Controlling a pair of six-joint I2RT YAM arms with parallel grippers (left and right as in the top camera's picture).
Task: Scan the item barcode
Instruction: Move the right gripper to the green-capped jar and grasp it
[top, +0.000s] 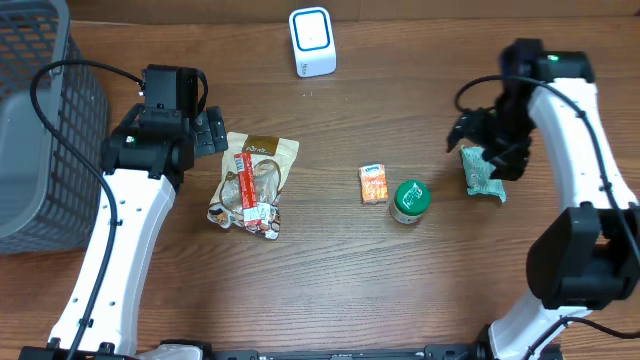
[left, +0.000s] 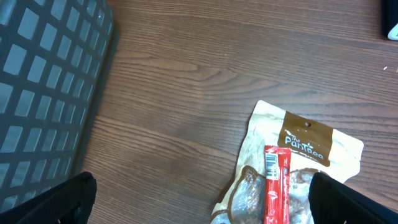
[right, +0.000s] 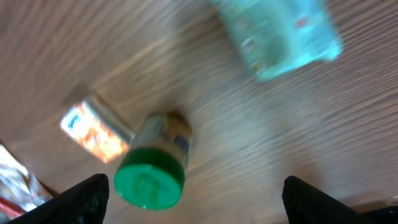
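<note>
1. The right gripper (top: 468, 132) is hanging with its jaws spread wide and nothing clamped between them. In the right wrist view its fingertips (right: 84, 199) are sitting at opposite lower corners, with only tabletop and loose goods showing in the gap.
2. Just beside that gripper, the teal packet (top: 483, 172) is lying flat on the wooden table (top: 330, 290), let go. From overhead the arm's dark wrist is overlapping the packet's upper edge, so I cannot tell whether anything is touching it there.
3. The right wrist view is coming through blurred, but it is showing the teal packet at the top of the picture.
4. In the overhead view a green-lidded bottle (top: 410, 200) is standing upright to the left of the packet, apart from it.
5. A small orange box (top: 373, 184) is lying just beside the bottle on its left; whether they are touching I cannot tell.
6. The left gripper (top: 212, 132) is likewise standing fully open and empty.
7. A snack bag (top: 262, 160) is lying just beside the left gripper, with a red stick packet (top: 246, 185) resting lengthwise on top of it.
8. The scanner (top: 311, 42), white with a blue-rimmed face, is standing at the far edge of the table, well apart from both grippers and every item.
9. A grey mesh basket (top: 40, 120) is sitting at the table's left end.
</note>
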